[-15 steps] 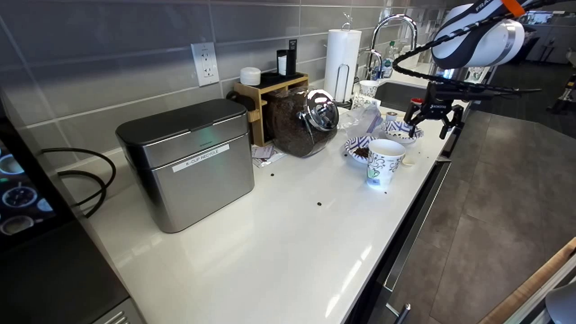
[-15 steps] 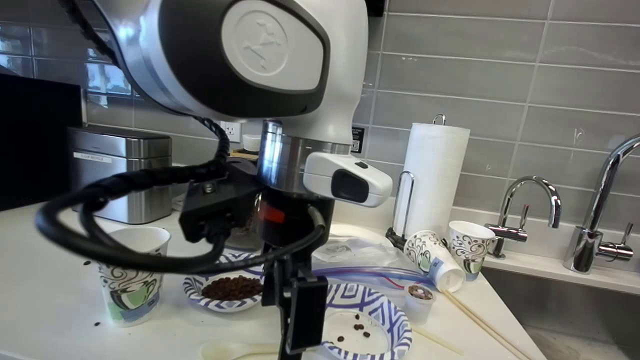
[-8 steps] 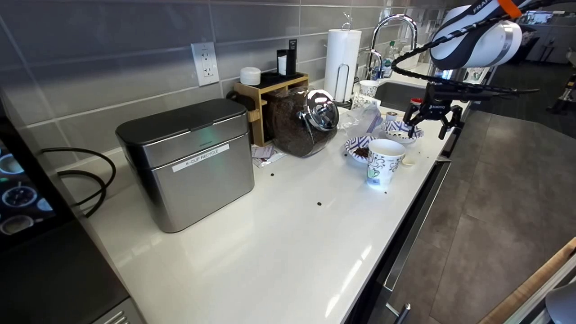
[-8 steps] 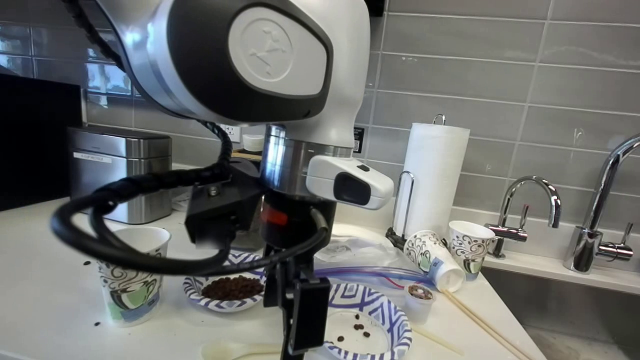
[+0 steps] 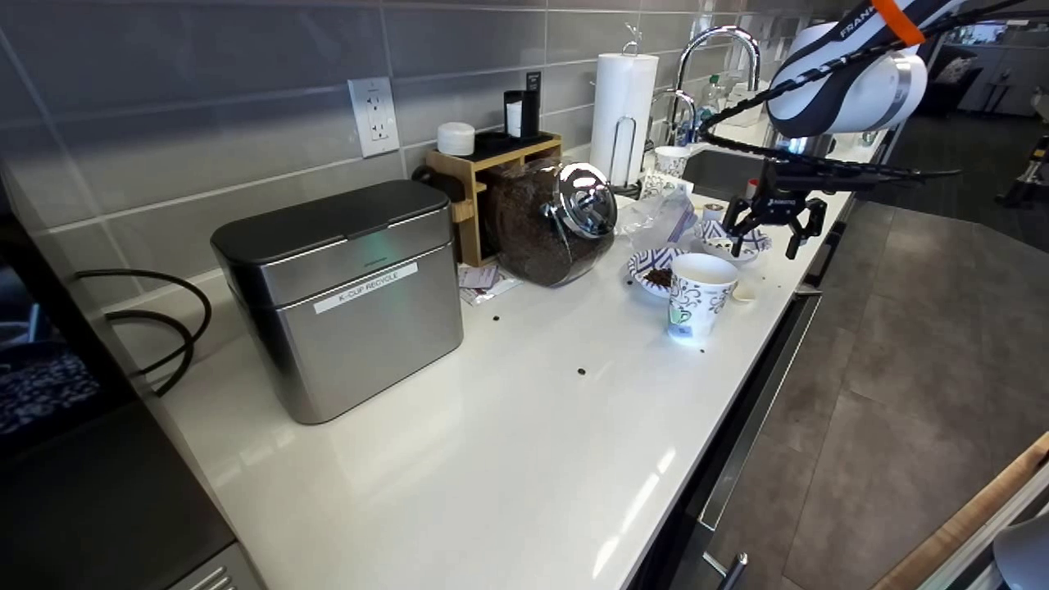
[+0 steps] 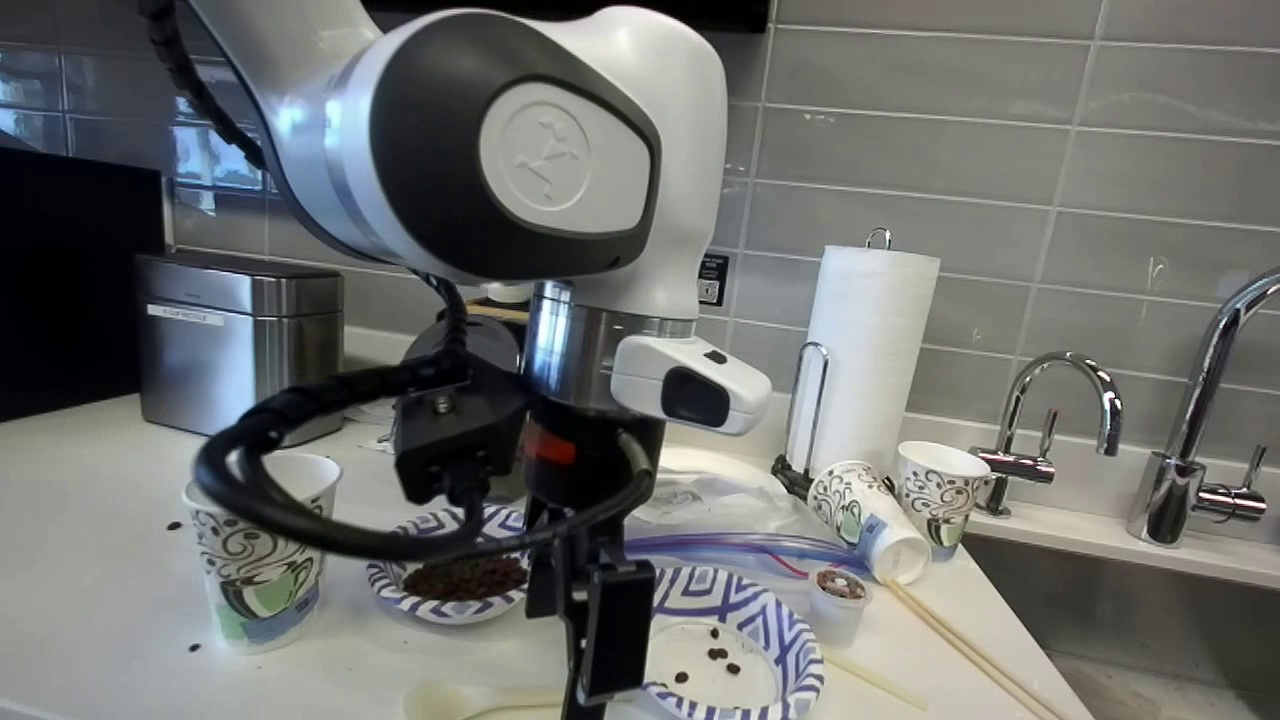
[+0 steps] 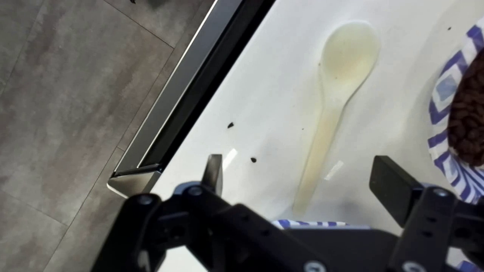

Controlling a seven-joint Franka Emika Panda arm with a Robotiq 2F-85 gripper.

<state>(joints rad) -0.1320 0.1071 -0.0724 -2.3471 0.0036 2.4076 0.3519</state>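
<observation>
Cream long-handled spoon point(image 7: 333, 107); round white paper bowl point(image 7: 440, 130) patterned in blue-purple diamonds; tapered white paper cup point(image 6: 262, 570), dark scrollwork.

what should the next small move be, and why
Probably ease the end effector down toward the spoon: the open jaws hold nothing and hang above the counter, and in the wrist view the spoon's handle shows between the fingers.

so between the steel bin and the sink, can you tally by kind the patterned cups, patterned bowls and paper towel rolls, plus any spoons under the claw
Patterned cups: 3 (2 upright, 1 on its side)
Patterned bowls: 2
Paper towel roll: 1
Spoon under the open claw: 1
Total: 7
</observation>
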